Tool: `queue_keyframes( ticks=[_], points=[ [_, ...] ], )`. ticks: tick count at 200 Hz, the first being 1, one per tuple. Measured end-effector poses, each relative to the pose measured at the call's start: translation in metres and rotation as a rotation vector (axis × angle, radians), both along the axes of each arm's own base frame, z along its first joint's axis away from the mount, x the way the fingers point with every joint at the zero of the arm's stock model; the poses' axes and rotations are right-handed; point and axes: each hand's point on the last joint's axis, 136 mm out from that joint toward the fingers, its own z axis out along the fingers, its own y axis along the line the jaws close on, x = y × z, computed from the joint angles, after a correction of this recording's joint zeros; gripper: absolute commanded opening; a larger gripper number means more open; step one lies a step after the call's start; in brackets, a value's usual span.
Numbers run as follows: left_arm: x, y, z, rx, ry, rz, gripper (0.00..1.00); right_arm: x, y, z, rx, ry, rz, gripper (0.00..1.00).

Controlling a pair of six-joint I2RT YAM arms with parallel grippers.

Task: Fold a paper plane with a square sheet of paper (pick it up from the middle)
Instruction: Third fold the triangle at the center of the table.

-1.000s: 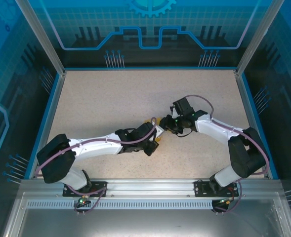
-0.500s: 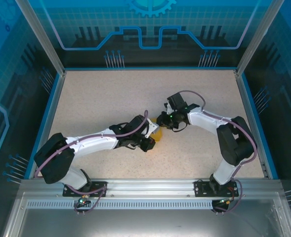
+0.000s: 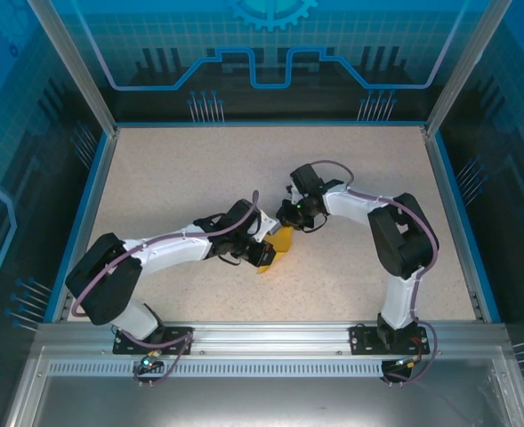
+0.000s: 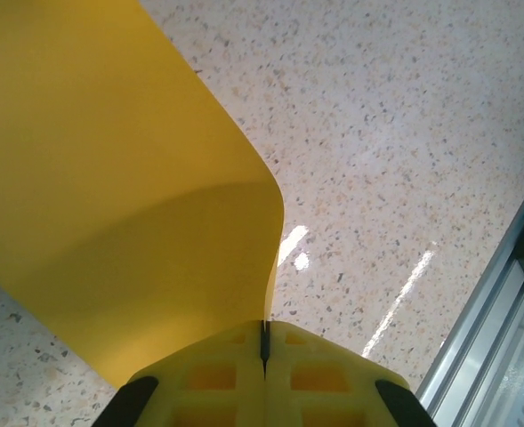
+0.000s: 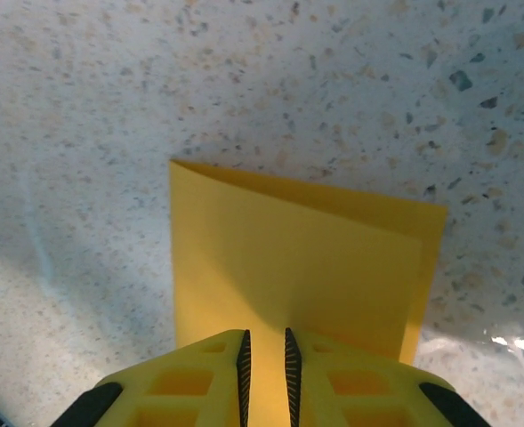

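The square sheet of paper [image 3: 281,241] is orange-yellow and lies bent between the two grippers at the table's middle. In the left wrist view the sheet [image 4: 110,196] curves up and away from my left gripper [image 4: 263,327], which is shut on its edge. In the top view that left gripper [image 3: 267,253] sits at the paper's near left side. My right gripper [image 3: 291,217] is at the paper's far side. In the right wrist view the paper [image 5: 297,258] is doubled over, two offset edges showing, and my right gripper [image 5: 266,345] hovers over it, jaws a narrow slit apart.
The speckled beige table [image 3: 181,178] is bounded by a blue rim [image 3: 262,124] at the back and sides. A metal rail [image 3: 270,336] runs along the near edge and shows in the left wrist view as a rail [image 4: 502,329] at lower right.
Both grippers have shifted left toward the table's middle. The right gripper's jaws have narrowed. More of the yellow paper now shows between the grippers in the top view.
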Motion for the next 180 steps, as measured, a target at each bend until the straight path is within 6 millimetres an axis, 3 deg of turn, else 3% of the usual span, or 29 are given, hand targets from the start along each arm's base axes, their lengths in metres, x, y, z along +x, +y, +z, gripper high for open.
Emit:
queue_keyframes(
  ticks=[39, 125, 180],
  points=[
    [0.003, 0.005, -0.014, 0.007, 0.057, 0.013, 0.0, -0.006, -0.005, -0.022, -0.046, 0.046, 0.016, 0.19],
    [0.023, 0.015, -0.024, 0.006, 0.112, 0.051, 0.0, -0.005, -0.004, -0.021, -0.06, 0.029, 0.034, 0.18],
    [0.025, 0.018, -0.028, 0.016, 0.121, 0.052, 0.0, -0.005, -0.004, -0.022, -0.061, 0.028, 0.037, 0.18]
  ],
)
